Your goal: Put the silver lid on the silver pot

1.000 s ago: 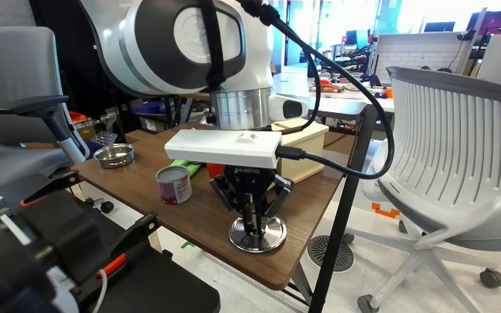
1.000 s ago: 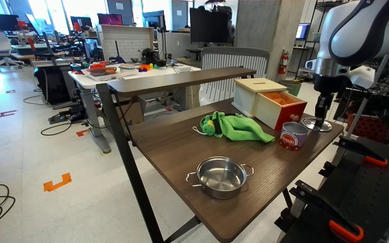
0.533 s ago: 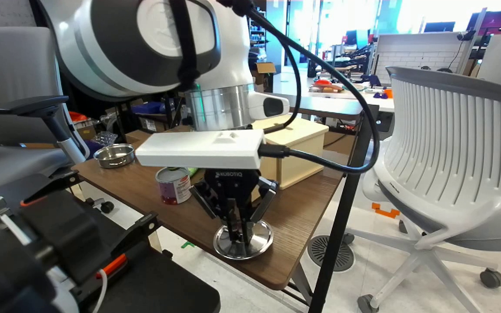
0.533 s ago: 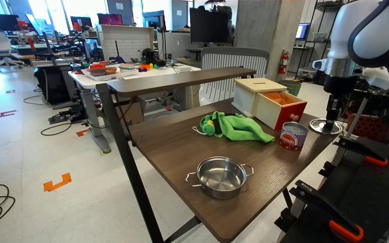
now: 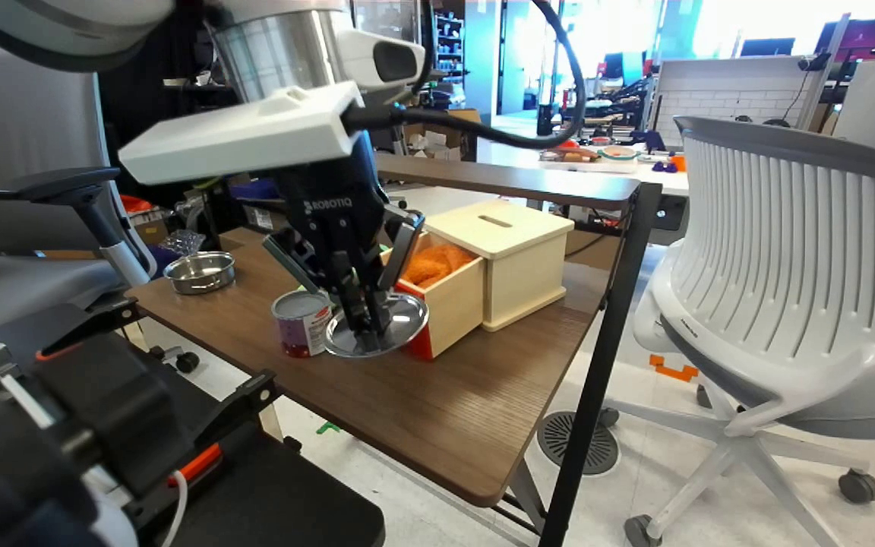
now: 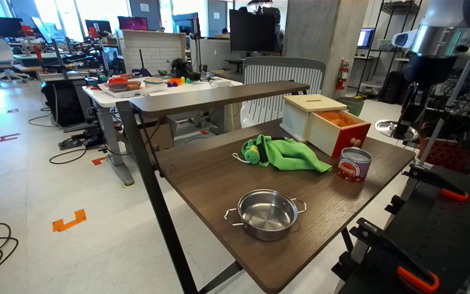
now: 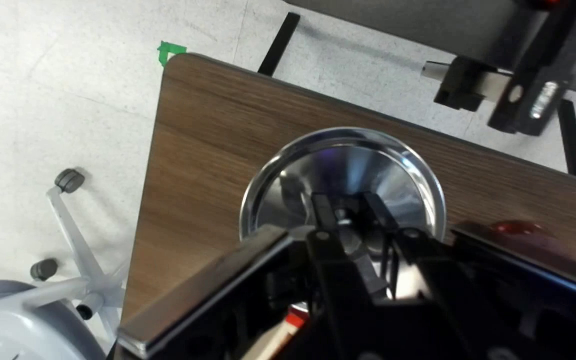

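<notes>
The lid point(image 6: 385, 127) is in the air, apart from the table point(image 6: 320, 196) and well apart from the pot point(image 6: 267, 216). In both exterior views it is a little tilted. The gripper point(image 5: 369, 327) holds it from above; the jaws stand narrow, and in the wrist view the fingers point(image 7: 324, 212) are at two sides of the knob point(image 7: 344, 220), which is partly hidden in the dark between them. Below the lid the wrist view shows the brown wood of the table.

The pot stands upright on the table, near one end of it. Its mouth faces up, and two looped handles point(image 6: 238, 224) reach out at opposite sides.

The can point(image 6: 354, 167), with purple and red on its label, stands upright near the box point(image 5: 525, 281). The drawer point(image 6: 325, 134) stands out from this box; its front is red and an orange cloth point(image 5: 431, 264) lies in it. In an exterior view the lid is seen before the drawer and before the edge of the can.

The green cloth point(image 6: 292, 155) lies crumpled on the table, between the pot and the box. At its end is a round green thing point(image 6: 252, 156); what it is, I cannot tell.

In an exterior view a brown shelf point(image 6: 218, 94) runs behind the table, higher than its top. A white chair point(image 5: 794, 243) stands beside the table, and along another side there is a black bench point(image 6: 455, 232) with orange-tipped clamps point(image 6: 390, 245).
</notes>
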You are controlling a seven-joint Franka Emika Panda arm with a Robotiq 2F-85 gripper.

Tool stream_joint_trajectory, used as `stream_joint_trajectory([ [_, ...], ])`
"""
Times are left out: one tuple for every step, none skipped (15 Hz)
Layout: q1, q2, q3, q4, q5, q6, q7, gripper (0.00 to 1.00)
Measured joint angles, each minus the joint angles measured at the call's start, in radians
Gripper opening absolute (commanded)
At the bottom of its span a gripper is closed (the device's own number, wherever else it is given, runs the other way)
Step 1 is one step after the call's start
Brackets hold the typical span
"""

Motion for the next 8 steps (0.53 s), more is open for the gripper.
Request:
stream_joint_trajectory([
  [0.000, -0.036, 0.020, -0.024, 0.031, 0.000, -0.023, 0.05],
  [0.002, -0.067, 0.044, -0.046, 0.074, 0.000, -0.056, 0.05],
  [0.007, -0.093, 0.068, -0.066, 0.126, 0.000, -0.096, 0.05],
  [0.018, -0.116, 0.092, -0.085, 0.184, -0.001, -0.142, 0.05],
  [0.036, -0.135, 0.113, -0.100, 0.242, -0.001, -0.190, 0.05],
  [0.060, -0.152, 0.130, -0.113, 0.298, -0.002, -0.235, 0.05],
  [0.088, -0.169, 0.143, -0.123, 0.344, -0.005, -0.272, 0.05],
  [0.118, -0.184, 0.152, -0.132, 0.376, -0.011, -0.298, 0.05],
])
